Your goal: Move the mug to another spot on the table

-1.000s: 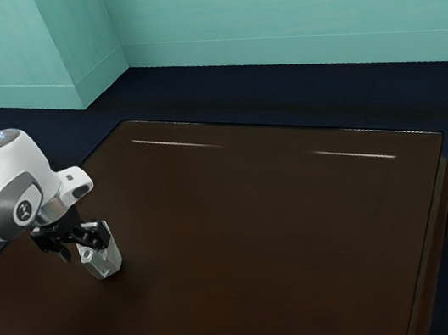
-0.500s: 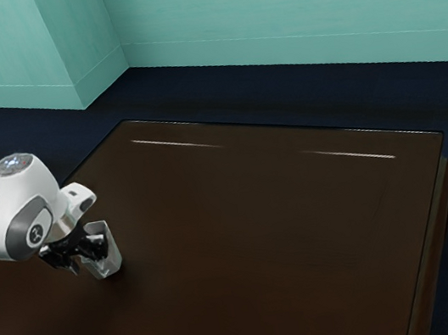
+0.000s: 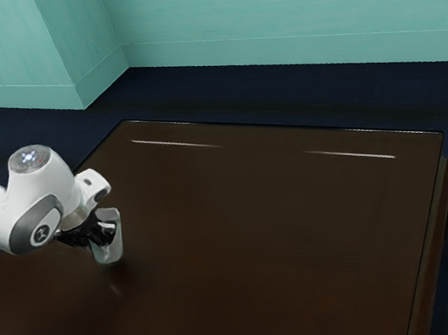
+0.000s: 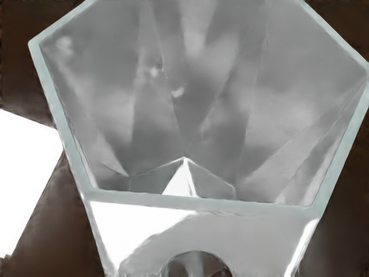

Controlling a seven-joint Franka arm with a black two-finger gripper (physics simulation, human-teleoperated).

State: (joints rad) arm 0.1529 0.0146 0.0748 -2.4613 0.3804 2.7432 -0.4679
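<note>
The mug (image 3: 109, 242) and the gripper (image 3: 97, 233) clamping it have shifted toward the exterior view's right, seemingly mid-carry; next, lower it onto the table (image 3: 287, 234).

A bare simulated room: teal walls (image 3: 282, 3), dark blue floor (image 3: 297, 91), one dark brown table (image 3: 271, 245).

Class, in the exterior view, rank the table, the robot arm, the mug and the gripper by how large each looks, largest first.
1. table, largest by far.
2. arm, next.
3. mug and gripper, smallest: they overlap and look about alike, so I leave them unranked.
</note>
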